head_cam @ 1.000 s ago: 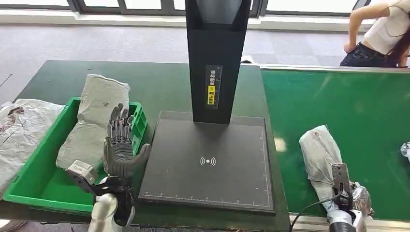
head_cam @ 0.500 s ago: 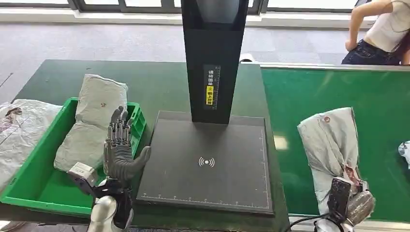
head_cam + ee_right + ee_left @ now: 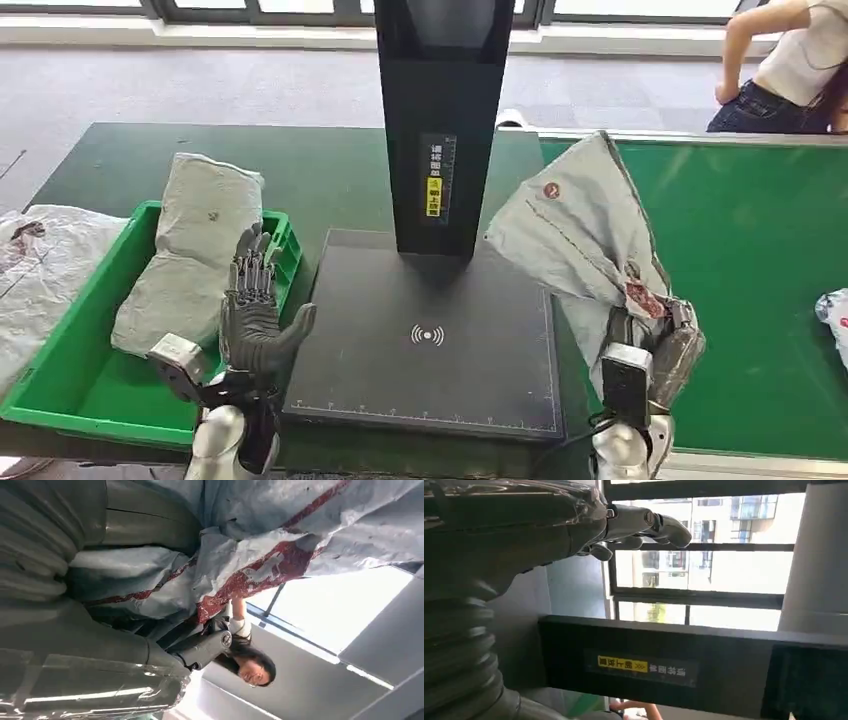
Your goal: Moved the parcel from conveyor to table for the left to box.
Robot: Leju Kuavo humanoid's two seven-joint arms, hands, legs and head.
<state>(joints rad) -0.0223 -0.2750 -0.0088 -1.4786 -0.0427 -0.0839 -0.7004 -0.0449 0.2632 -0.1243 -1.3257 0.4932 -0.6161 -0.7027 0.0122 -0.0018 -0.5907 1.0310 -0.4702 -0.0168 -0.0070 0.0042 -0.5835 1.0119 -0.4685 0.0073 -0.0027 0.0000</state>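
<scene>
A: Which step is this?

B: The carry. The right hand (image 3: 655, 345) grips the grey parcel (image 3: 585, 235) by its lower end, and the bag stands up in the air between the green conveyor (image 3: 740, 260) and the black scanner platform (image 3: 430, 335), clear of both, its top leaning toward the scanner column (image 3: 440, 120)

A: And the left hand (image 3: 255, 310)?

B: Released, fingers spread and upright, holding nothing, just beside the platform's edge and in front of the green bin (image 3: 70, 370), which has a grey parcel lying in it

A: What's next, in your view?

B: Likely bringing the parcel over the platform, lowering it flat, then letting go within the left hand's reach
</scene>
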